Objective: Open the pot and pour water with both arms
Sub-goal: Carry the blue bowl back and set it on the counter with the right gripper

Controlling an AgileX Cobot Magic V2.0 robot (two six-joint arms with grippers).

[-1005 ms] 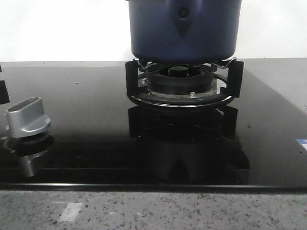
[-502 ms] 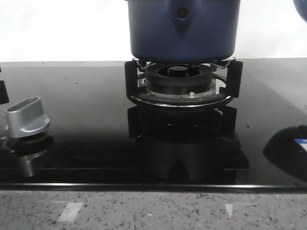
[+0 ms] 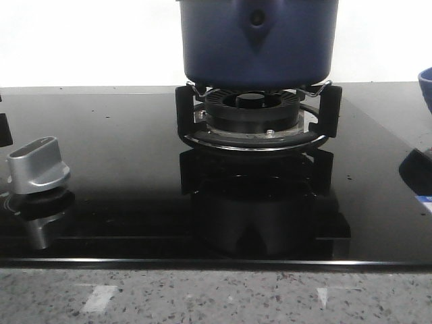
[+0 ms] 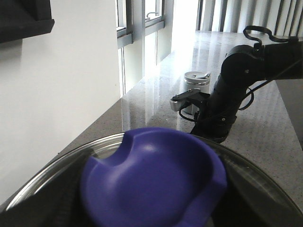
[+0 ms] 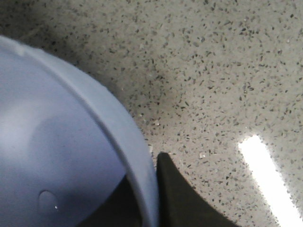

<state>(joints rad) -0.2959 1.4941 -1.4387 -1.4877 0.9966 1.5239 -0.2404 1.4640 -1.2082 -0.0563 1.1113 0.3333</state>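
The dark blue pot stands on the burner at the back centre, its top cut off by the frame. In the left wrist view a blue lid knob on a glass lid with a metal rim fills the space at my left gripper. Dark shapes flank the knob, and the gripper looks shut on it. My right gripper is shut on the rim of a light blue bowl, with a black finger outside the rim. The bowl's edge shows at the front view's right border.
A black burner grate sits on the glossy black hob. A silver control knob stands at the front left. Speckled stone counter runs along the front. A metal canister stands beside my right arm.
The blue bowl has come into the front view at the right edge. It was at the top right corner half a second ago and is lower now. The pot has not moved.
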